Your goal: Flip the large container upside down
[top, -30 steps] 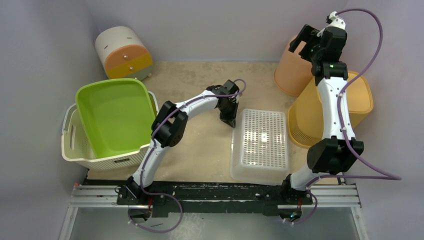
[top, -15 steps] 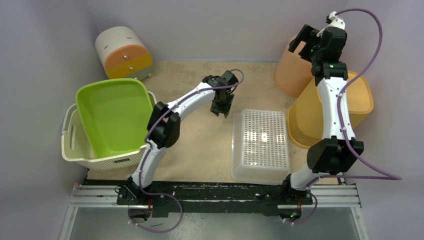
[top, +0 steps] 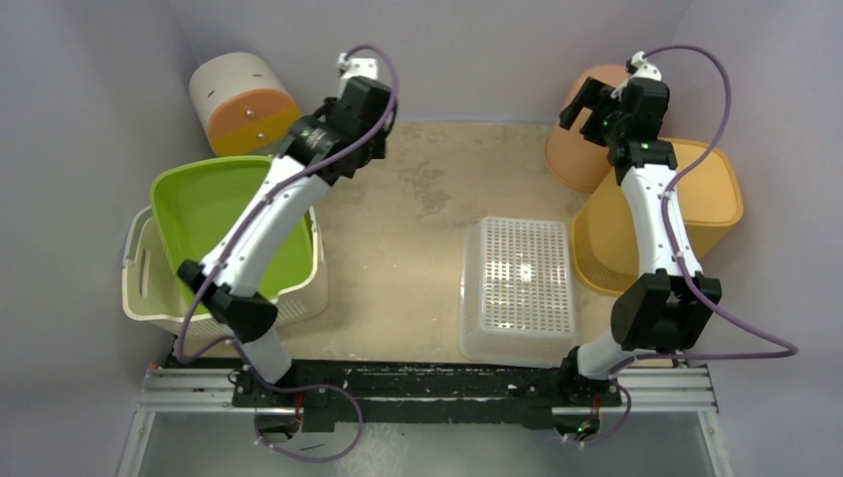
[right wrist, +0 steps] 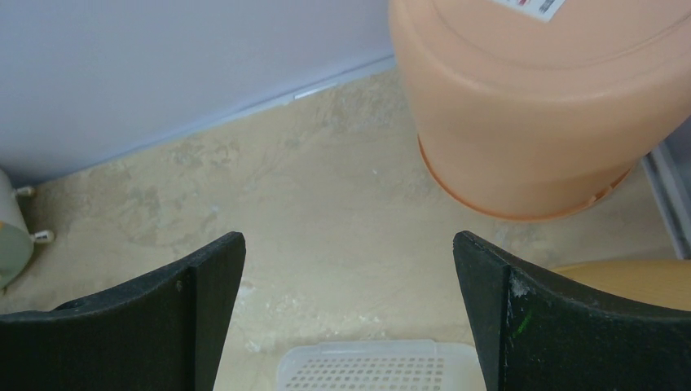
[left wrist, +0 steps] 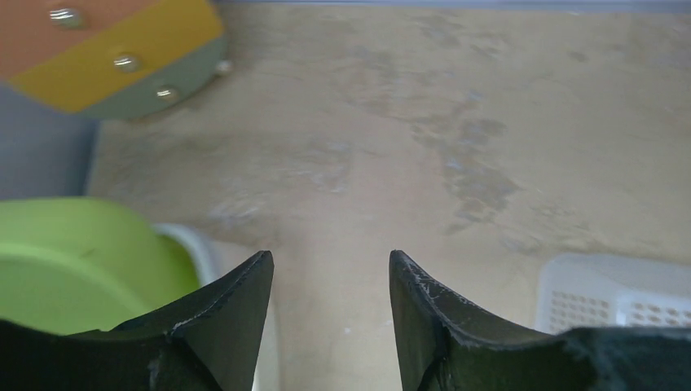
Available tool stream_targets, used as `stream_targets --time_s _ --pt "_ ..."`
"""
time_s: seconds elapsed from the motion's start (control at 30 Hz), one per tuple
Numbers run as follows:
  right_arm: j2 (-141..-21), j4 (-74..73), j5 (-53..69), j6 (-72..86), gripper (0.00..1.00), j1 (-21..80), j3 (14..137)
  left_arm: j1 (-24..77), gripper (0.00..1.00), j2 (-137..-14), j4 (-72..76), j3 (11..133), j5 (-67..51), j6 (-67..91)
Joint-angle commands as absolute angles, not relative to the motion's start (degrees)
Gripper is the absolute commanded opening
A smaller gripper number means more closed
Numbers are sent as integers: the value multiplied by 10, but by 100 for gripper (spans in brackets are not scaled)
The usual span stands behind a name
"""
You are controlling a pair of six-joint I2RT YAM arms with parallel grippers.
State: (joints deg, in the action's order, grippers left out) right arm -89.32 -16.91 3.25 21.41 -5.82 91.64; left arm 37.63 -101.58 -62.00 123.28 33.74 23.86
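Large translucent perforated plastic container [top: 518, 288] is found bottom-up on the right half of the table, its dotted base facing the ceiling and its rim flat on the surface, close to the near edge. It is touched by neither arm.

Everything is carried by the sandy beige table [top: 418, 258], scuffed and stained towards the back. On the left side, a lime-green rectangular plastic tub [top: 224, 234] is nested at a tilt inside a cream slotted laundry basket [top: 149, 278]. On the right, a mustard-yellow plastic basket [top: 711, 199] is seen just beside the container, and a peach round plastic bucket [top: 577, 149] is parked behind it against the back wall. In the far-left corner a cream drum-shaped drawer unit with orange and yellow fronts [top: 244, 104] is tucked away.

Now the arms. The left arm is stretched out over the green tub, and the left gripper [left wrist: 330, 261] is held above bare table near the tub's far corner, well apart from the container. Its jaws are parted by a moderate gap, and nothing is held between them. The right gripper [right wrist: 349, 240] is raised high at the back, just by the peach bucket. Its jaws are spread very wide and nothing is gripped there either.
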Motion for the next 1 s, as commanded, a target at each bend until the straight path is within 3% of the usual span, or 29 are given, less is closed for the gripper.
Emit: stream_targets --time_s 0.0,0.2,0.77,0.9,0.97 --pt "-865 -140 59 202 100 -40 893 334 52 -910 -605 1115 505 268" --pt "-878 -143 71 201 100 -29 892 288 52 -822 -523 953 559 326" --pt "-868 -148 79 209 100 -28 876 238 52 -794 -394 776 566 357" --pt "-867 -150 81 209 100 -29 877 234 39 -793 -385 759 559 359" --pt "-867 -150 81 209 100 -28 876 233 23 -794 -383 754 558 358"
